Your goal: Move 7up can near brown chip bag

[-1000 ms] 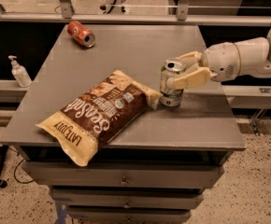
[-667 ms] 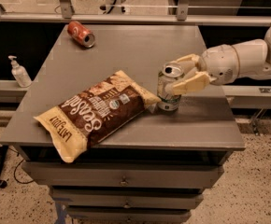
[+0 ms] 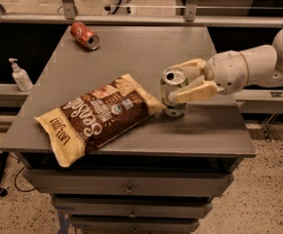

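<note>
Camera view, looking down on a grey table (image 3: 131, 52) with drawers (image 3: 127, 184) under its near edge.

- Arm (image 3: 249, 69): white, enters from the 3 o'clock side of the frame and reaches toward 9 o'clock over the right part of the tabletop.
- Gripper (image 3: 177, 83): at the arm's tip, just right of the table's middle. One cream finger lies along the far side of the 7up can (image 3: 171, 84) and the other along its near side. The pincer is opening wide around the can and letting it go.
- 7up can: upright or nearly so, silver top with pull tab facing up. Its base appears to meet the tabletop; a slight lift cannot be ruled out.
- Brown chip bag (image 3: 100, 116): lies flat, long axis running from 8 o'clock to 2 o'clock. Its lower cream end sits at the table's near-left edge. Its upper cream end reaches the can.
- Relation: the can sits at the bag's 3 o'clock, just beside the upper corner. Whether they touch cannot be told.
- Red-orange can (image 3: 84, 35): on its side at the table's 11 o'clock corner, well apart from bag and gripper.
- Pump bottle (image 3: 19, 76): off the table, on a ledge at 9 o'clock.
</note>
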`<state>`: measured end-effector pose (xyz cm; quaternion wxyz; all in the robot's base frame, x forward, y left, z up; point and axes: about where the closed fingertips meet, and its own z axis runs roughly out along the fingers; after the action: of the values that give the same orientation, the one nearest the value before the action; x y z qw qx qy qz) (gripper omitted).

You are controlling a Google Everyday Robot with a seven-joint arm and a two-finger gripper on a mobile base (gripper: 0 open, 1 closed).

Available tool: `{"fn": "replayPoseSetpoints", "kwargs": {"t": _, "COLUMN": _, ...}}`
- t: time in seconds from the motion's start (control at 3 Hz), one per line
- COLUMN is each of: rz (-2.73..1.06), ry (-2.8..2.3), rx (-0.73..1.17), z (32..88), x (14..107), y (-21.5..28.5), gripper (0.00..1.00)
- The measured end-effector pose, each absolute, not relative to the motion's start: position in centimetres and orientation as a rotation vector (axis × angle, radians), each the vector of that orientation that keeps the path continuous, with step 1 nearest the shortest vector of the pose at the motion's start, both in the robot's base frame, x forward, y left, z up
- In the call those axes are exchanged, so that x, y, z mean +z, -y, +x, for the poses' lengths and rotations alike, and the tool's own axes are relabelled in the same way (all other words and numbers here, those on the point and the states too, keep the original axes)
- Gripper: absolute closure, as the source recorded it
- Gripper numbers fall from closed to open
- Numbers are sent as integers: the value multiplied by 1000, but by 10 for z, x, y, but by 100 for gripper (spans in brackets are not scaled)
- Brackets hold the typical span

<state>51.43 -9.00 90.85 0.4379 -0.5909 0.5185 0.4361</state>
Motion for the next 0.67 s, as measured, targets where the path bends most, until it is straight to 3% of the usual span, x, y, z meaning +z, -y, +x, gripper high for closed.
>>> {"fn": "replayPoseSetpoints", "kwargs": {"t": 0.33, "rz": -1481, "ry": -1275, "rx": 1081, "z": 511, "x": 908, "y": 90, "gripper": 0}}
{"fn": "replayPoseSetpoints", "kwargs": {"t": 0.67, "rz": -1482, "ry": -1278, "rx": 1082, "z": 510, "x": 906, "y": 90, "gripper": 0}}
